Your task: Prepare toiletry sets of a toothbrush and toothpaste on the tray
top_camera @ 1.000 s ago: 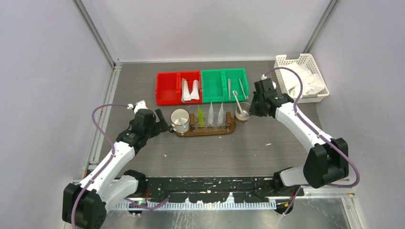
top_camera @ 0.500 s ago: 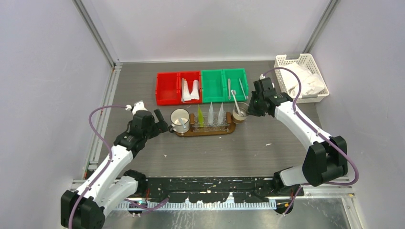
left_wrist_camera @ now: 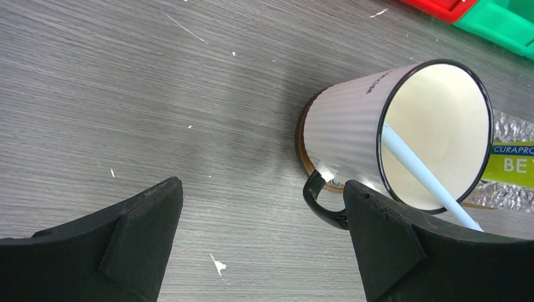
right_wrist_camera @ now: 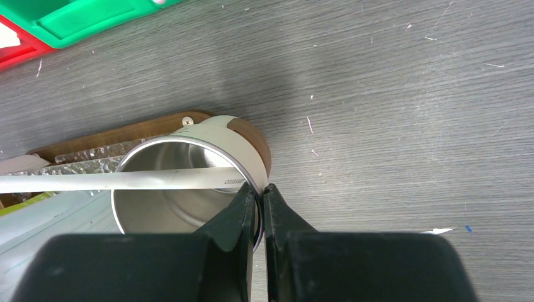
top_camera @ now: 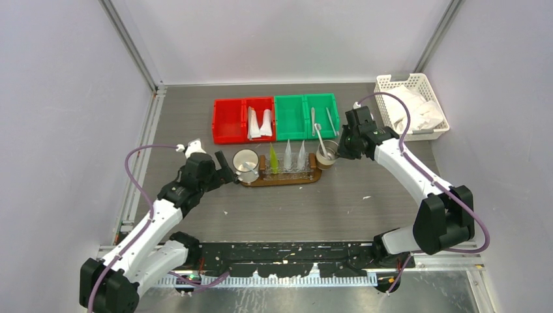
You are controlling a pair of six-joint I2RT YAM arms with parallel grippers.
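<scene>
A brown wooden tray (top_camera: 282, 178) carries a white mug (top_camera: 246, 163) at its left end, then a yellow-green tube (top_camera: 274, 160) and two whitish tubes (top_camera: 287, 155). A pale toothbrush (left_wrist_camera: 422, 173) leans inside the mug (left_wrist_camera: 352, 132). My left gripper (left_wrist_camera: 261, 195) is open beside the mug's black handle (left_wrist_camera: 318, 201), its right finger close to it. My right gripper (right_wrist_camera: 260, 192) is shut on the rim of a metal cup (right_wrist_camera: 214, 131) over the tray's right end (right_wrist_camera: 126, 135). A white toothbrush (right_wrist_camera: 126, 181) leans inside that cup.
Of two red bins (top_camera: 244, 120) behind the tray, only the right one holds whitish tubes (top_camera: 259, 124). Two green bins (top_camera: 306, 116) hold two more toothbrushes (top_camera: 330, 121). A white basket (top_camera: 412, 83) with cloth stands at the back right. Bare table lies in front of the tray.
My right gripper has drawn the metal cup a little left, toward the tray's right end. The left arm has shifted slightly beside the mug, its gripper still open.
</scene>
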